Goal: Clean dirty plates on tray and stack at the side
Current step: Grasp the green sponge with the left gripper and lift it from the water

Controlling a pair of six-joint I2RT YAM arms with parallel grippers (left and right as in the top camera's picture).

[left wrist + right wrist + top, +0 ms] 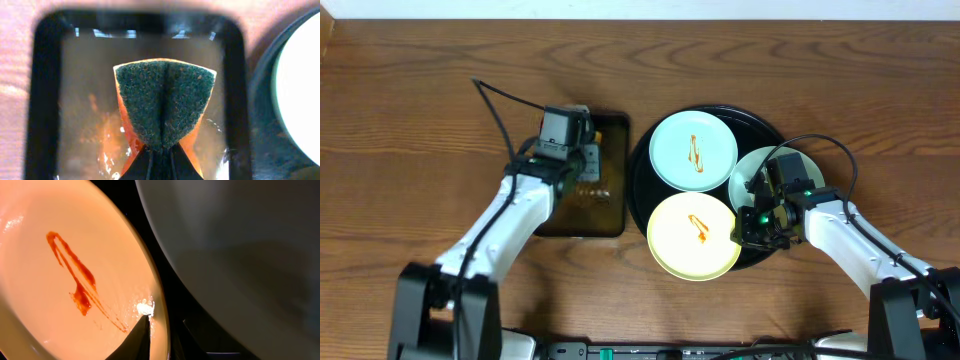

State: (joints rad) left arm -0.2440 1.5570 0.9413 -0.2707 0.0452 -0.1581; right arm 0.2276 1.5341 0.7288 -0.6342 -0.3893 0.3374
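Note:
The black tray [638,190] holds three plates. A mint-blue plate [693,150] and the cream-yellow plate [692,235] each carry an orange sauce streak [80,285]. A second mint-blue plate [745,170] lies partly under my right arm. My right gripper [752,232] is still part open at the yellow plate's right rim [75,245], one finger on top and one beneath [165,322]. My left gripper [588,170] is shut on a green-and-orange sponge [165,105], pinched and folded [161,160], over the rectangular pan.
The dark rectangular pan [40,100] holds brownish liquid and stands just left of the tray [260,125]. In the right wrist view the shadowed mint plate [240,245] lies close beside the yellow one. The wooden table [420,120] surrounds everything.

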